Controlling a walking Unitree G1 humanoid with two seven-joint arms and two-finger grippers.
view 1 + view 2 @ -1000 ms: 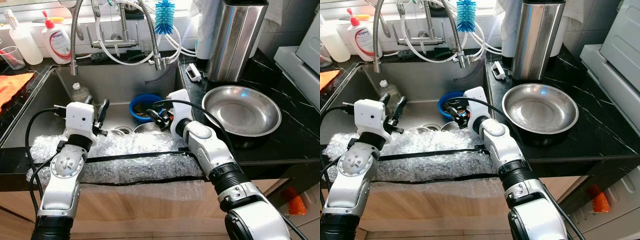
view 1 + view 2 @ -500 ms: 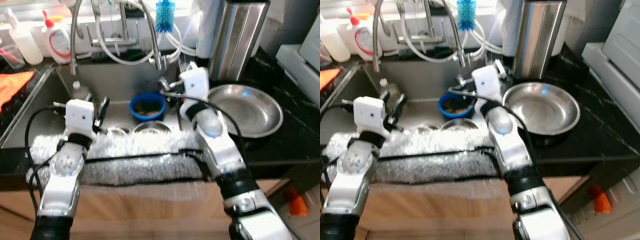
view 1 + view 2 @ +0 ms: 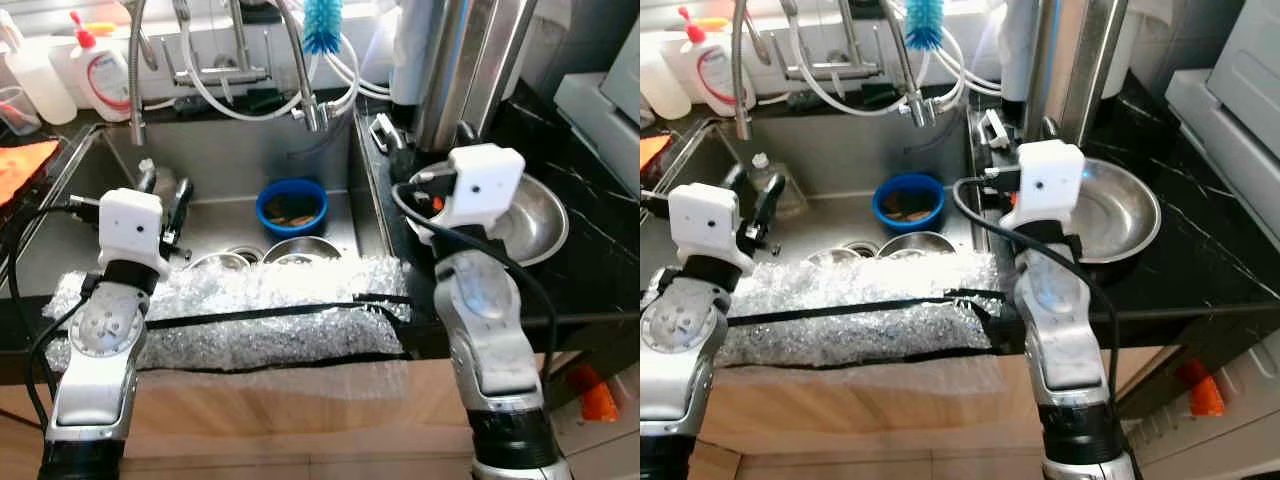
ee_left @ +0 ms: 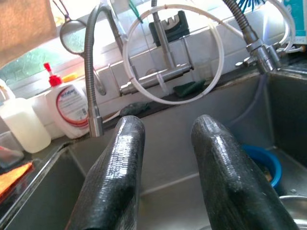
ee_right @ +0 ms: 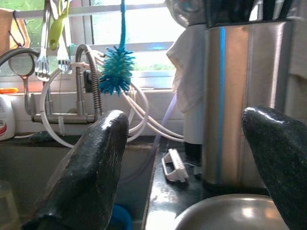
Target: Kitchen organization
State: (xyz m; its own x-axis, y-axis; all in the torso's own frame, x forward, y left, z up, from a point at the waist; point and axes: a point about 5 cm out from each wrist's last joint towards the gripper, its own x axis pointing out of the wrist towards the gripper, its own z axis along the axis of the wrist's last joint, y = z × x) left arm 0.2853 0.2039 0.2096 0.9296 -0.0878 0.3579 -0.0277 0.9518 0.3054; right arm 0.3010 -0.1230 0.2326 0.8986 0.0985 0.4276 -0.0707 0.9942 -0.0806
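A blue bowl (image 3: 292, 207) with brown scraps sits at the back of the steel sink (image 3: 230, 150). Two small steel bowls (image 3: 300, 250) lie in front of it. A wide steel bowl (image 3: 545, 215) rests on the black counter to the right. My right gripper (image 5: 187, 124) hovers over that bowl's near-left rim, open with nothing between its fingers, and points toward the tall steel canister (image 5: 240, 96). My left gripper (image 3: 165, 190) hangs open over the left half of the sink, empty, and faces the faucet (image 4: 93, 72).
Bubble wrap (image 3: 250, 310) held by black straps covers the sink's front edge. A blue bottle brush (image 3: 322, 25) hangs over the taps. Soap bottles (image 3: 100, 70) stand at the back left, near an orange cloth (image 3: 20, 165). A small white brush (image 3: 383, 130) lies by the canister.
My right gripper has risen out of the sink from beside the blue bowl and swung right, over the steel bowl on the counter. The left arm has barely moved.
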